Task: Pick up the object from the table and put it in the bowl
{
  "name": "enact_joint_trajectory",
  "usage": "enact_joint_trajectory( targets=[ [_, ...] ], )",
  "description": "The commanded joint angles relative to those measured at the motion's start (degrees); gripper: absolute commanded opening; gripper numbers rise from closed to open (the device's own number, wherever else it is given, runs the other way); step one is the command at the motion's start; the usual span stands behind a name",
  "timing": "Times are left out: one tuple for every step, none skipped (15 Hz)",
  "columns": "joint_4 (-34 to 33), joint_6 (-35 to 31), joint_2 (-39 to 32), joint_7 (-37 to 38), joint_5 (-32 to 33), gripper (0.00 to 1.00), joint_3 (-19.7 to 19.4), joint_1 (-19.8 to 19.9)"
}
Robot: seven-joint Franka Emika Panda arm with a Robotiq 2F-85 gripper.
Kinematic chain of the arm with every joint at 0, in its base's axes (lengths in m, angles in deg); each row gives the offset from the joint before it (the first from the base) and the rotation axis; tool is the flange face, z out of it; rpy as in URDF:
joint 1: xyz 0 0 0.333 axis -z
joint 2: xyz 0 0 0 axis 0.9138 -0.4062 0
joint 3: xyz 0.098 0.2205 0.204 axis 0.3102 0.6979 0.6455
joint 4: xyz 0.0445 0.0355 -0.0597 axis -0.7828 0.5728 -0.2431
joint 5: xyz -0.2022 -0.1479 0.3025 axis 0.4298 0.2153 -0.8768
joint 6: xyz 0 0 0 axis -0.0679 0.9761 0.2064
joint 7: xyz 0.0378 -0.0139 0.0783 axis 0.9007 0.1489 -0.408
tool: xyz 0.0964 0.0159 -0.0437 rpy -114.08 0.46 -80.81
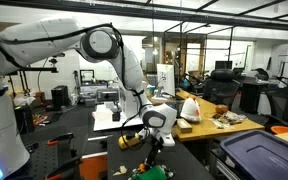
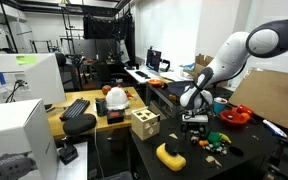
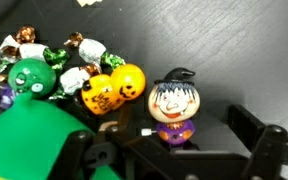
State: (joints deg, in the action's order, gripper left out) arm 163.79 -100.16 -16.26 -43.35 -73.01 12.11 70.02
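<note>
1. The white arm reaches down over the black worktop (image 2: 256, 152), and its pincer (image 2: 194, 123) hangs low above a cluster of small toys.
2. In the wrist view the pincer's dark fingers (image 3: 265, 146) stand spread apart at the lower edge of the picture, with nothing pinched between them.
3. A witch figurine (image 3: 174, 106) (black pointed hat, grinning pale face, purple base) lies on its back on the worktop just ahead of the pincer, in line with the gap between the fingers. Whether either finger touches it cannot be told.
4. Just beside the figurine lies one orange pumpkin toy with a round head and body. Beyond them is a green monster head (image 3: 29, 78), and foil-wrapped sweets (image 3: 79, 46) are scattered behind.
5. A plain green shape (image 3: 24, 140) fills the lower corner of the wrist view, too close to identify.
6. In an exterior view a red-orange bowl (image 2: 234, 116) sits on the worktop near the toy cluster, on the side away from a yellow object (image 2: 171, 155) and a wooden cube (image 2: 144, 124).
7. The figurine is outside the bowl.
</note>
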Motion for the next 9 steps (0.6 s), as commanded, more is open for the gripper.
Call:
enact_joint_trajectory(
  targets=[
    [-1.92, 3.59, -0.11, 0.59, -0.94, 1.00, 0.30, 0.37],
    [-1.72, 4.65, 0.30, 1.09, -0.87, 1.00, 0.07, 0.17],
    [-1.78, 5.54, 0.41, 1.43, -0.84, 1.00, -0.04, 0.09],
    [-1.89, 6.59, 0.50, 1.65, -0.85, 1.00, -0.04, 0.12],
    [-2.16, 7.68, 0.47, 1.95, -0.88, 1.00, -0.03, 0.17],
    [-2.43, 8.75, 0.41, 2.46, -0.90, 1.00, 0.00, 0.22],
    [-2.77, 9.83, 0.33, 2.27, -0.91, 1.00, 0.25, 0.49],
    [-3.02, 10.44, 0.27, 2.01, -1.06, 0.91, 0.44, 0.72],
    [-3.37, 11.12, 0.16, 2.05, -1.16, 0.72, 0.45, 0.81]
  ],
)
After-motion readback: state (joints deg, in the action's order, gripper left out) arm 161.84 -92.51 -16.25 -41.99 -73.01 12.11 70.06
